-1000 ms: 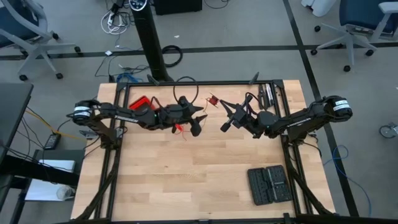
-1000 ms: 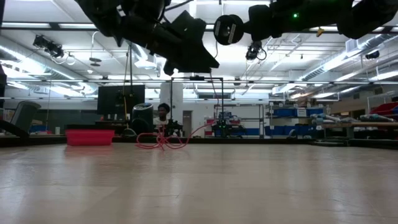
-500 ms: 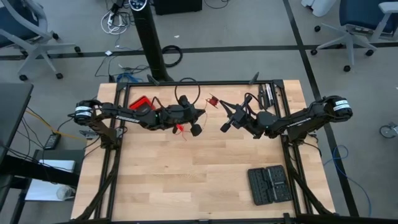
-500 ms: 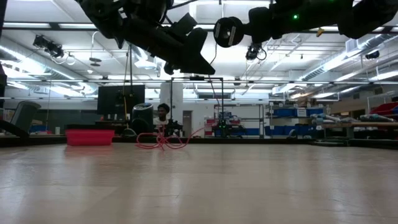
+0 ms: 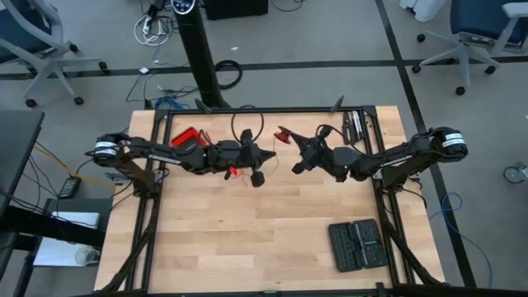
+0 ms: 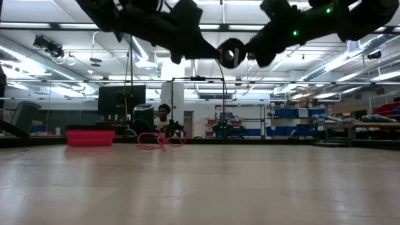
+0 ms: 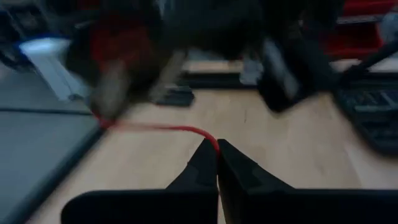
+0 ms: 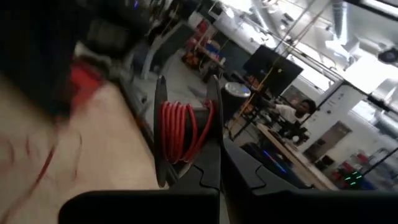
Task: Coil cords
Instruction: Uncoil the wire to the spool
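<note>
The right wrist view shows the red wire (image 8: 180,132) wound in loops between the right gripper (image 8: 186,146) fingers, which clamp it. Pinching the wire's free run, the left gripper (image 7: 217,152) reaches inward over the table's (image 5: 247,239) far half. Both arms have drawn closer together.

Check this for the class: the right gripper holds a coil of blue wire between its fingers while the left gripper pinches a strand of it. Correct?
Not quite: the wire is red, not blue. The right wrist view shows the right gripper holding a coil of red wire between its fingers, and the left wrist view shows the left gripper pinching a strand of it.
</note>
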